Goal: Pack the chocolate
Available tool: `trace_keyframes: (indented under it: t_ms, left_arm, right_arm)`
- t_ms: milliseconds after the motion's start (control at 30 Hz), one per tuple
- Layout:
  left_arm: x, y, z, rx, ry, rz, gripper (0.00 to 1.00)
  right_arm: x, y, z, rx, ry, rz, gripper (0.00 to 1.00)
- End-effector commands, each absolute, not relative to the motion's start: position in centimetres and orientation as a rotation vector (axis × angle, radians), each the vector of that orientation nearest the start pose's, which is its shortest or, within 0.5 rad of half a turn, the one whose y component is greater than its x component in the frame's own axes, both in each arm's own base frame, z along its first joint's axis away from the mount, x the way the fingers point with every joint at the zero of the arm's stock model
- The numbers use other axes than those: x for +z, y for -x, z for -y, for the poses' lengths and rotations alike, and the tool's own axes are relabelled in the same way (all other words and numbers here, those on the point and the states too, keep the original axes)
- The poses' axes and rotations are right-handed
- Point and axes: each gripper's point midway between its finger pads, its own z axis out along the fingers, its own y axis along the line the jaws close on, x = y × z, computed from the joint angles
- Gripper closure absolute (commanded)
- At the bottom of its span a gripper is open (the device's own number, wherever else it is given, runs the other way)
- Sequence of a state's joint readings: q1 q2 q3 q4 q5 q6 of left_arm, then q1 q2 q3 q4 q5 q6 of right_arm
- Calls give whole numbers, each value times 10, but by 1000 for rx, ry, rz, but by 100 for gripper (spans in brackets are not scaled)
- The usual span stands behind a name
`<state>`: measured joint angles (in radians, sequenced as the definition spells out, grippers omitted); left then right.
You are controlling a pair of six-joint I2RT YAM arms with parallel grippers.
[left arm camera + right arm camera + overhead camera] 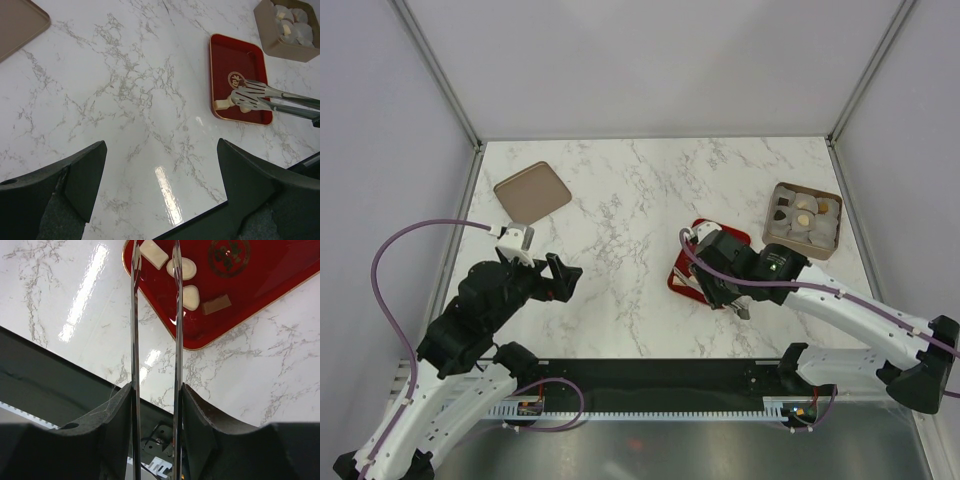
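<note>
The right gripper was clamped on metal tongs, whose blades stood slightly apart over the red tray. Well ahead of its fingers, a cream rectangular chocolate lay between the blade ends, a round cream chocolate sat partly behind one blade, and a heart-like piece and a tan bar lay just beside it. The left gripper hung spread wide and empty over the marble table, well apart from the tray.
</note>
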<state>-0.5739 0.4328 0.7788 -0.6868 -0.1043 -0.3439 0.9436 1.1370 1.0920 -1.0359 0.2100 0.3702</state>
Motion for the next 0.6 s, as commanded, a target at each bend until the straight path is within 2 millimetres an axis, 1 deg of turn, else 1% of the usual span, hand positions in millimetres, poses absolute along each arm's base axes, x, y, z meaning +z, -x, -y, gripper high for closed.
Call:
trace_keyframes:
  t_ms: [0, 100, 267, 400, 567]
  left_arm:
    - [246, -183, 110, -516, -116, -1930, 0]
    - [246, -183, 110, -519, -116, -1927, 0]
    - [247, -183, 110, -518, -114, -1923, 0]
    - [247, -183, 110, -517, -111, -1923, 0]
    - [247, -183, 110, -516, -111, -1925, 0]
  right_arm:
    - [161, -157, -179, 157, 723, -2537, 51]
    - [154, -156, -178, 134, 748, -2552, 50]
    - [153, -160, -183, 138, 755, -2542, 50]
    - [146, -163, -187, 129, 777, -2549, 50]
    - [146, -166, -193, 137, 790, -2551, 50]
